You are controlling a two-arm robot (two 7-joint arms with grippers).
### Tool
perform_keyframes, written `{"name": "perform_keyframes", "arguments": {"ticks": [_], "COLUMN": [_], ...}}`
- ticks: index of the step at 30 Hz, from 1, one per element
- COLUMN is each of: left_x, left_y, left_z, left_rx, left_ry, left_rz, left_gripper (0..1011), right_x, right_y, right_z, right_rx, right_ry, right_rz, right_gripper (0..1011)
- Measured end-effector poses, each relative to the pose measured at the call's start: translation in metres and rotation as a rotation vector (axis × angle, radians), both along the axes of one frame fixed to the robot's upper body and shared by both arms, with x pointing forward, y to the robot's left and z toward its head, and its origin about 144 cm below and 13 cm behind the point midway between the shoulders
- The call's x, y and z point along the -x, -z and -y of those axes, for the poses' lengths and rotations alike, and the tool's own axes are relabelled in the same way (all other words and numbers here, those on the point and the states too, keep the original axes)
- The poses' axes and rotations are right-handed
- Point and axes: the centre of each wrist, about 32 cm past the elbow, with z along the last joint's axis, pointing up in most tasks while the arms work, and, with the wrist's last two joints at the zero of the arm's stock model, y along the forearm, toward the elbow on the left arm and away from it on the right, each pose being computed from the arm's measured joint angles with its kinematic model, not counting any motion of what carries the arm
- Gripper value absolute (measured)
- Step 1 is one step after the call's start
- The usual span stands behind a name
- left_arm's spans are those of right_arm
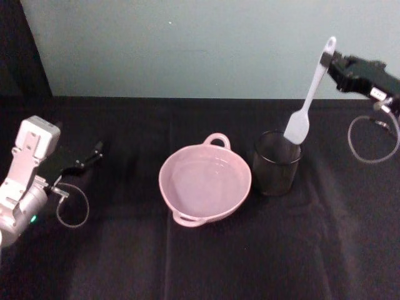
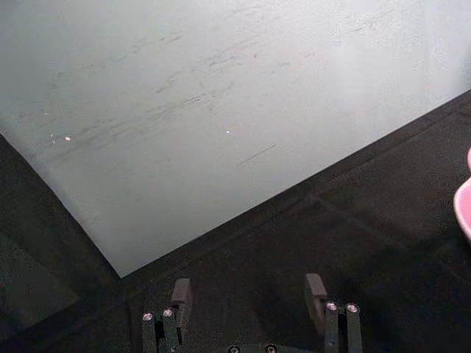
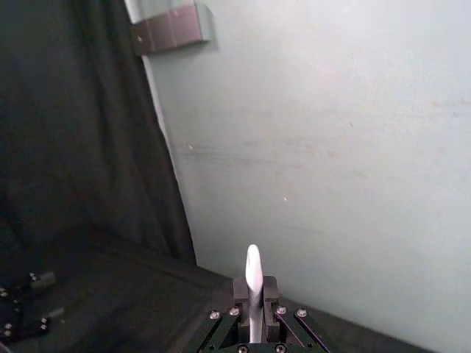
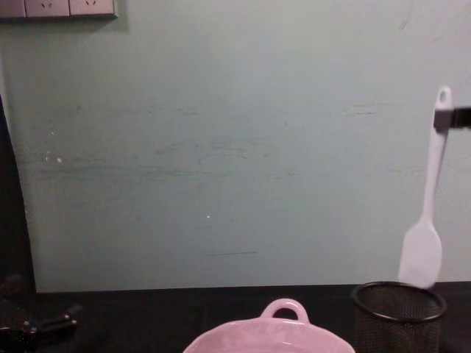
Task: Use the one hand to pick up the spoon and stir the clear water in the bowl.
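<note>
A black cloth-covered surface (image 1: pixel 200 262) runs in front of a pale green wall. Near its middle sits the pink bowl (image 1: pixel 244 190), wide and shallow, with 2 loop handles, 1 on the far side and 1 on the near side, and a faint waterline inside. Just beside it, on the robot's right, stands a black mesh cup (image 1: pixel 275 178), close to the bowl but not touching it.

The white spoon (image 1: pixel 312 87) hangs almost upright over the cup, handle up. Its flat head is at the level of the cup's rim, and whether the tip dips inside cannot be told. The right end effector (image 1: pixel 328 61) reaches in from the right edge, high above the surface, and is clamped on the handle just below the hole at its end. The chest view shows the same grip (image 4: pixel 450 118).

The left end effector (image 1: pixel 94 152) lies low at the left of the surface, well apart from the bowl. Its fingers (image 2: pixel 180 294) stand apart with nothing between them.
</note>
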Motion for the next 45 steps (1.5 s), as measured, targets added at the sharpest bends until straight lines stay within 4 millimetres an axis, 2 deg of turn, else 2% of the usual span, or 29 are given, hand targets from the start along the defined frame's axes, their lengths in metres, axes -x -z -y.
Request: {"name": "perform_keyframes", "arguments": {"ticks": [3, 10, 17, 22, 30, 37, 45], "left_x": [0.000, 0.000, 0.000, 0.000, 0.000, 0.000, 0.000], "left_y": [0.000, 0.000, 0.000, 0.000, 0.000, 0.000, 0.000], "left_z": [0.000, 0.000, 0.000, 0.000, 0.000, 0.000, 0.000], "left_rx": [0.000, 0.000, 0.000, 0.000, 0.000, 0.000, 0.000], "left_ry": [0.000, 0.000, 0.000, 0.000, 0.000, 0.000, 0.000], "left_rz": [0.000, 0.000, 0.000, 0.000, 0.000, 0.000, 0.000], "left_gripper": [1011, 1011, 1011, 1011, 1011, 1011, 1011], "right_x": [-0.001, -0.002, -0.008, -0.014, -0.012, -0.006, -0.007], "right_y": [-0.015, -0.033, -0.032, -0.018, 0.019, 0.053, 0.074], "right_z": [-0.005, -0.022, -0.044, -0.059, -0.081, -0.086, -0.091], "right_rx": [0.009, 0.006, -0.002, -0.013, 0.036, 0.097, 0.093], "right_ry": [-0.026, -0.101, -0.221, -0.302, -0.409, -0.446, -0.453], "right_rz": [0.026, 0.071, 0.109, 0.097, 0.080, 0.084, 0.060], "right_gripper": [112, 112, 112, 112, 112, 112, 112]}}
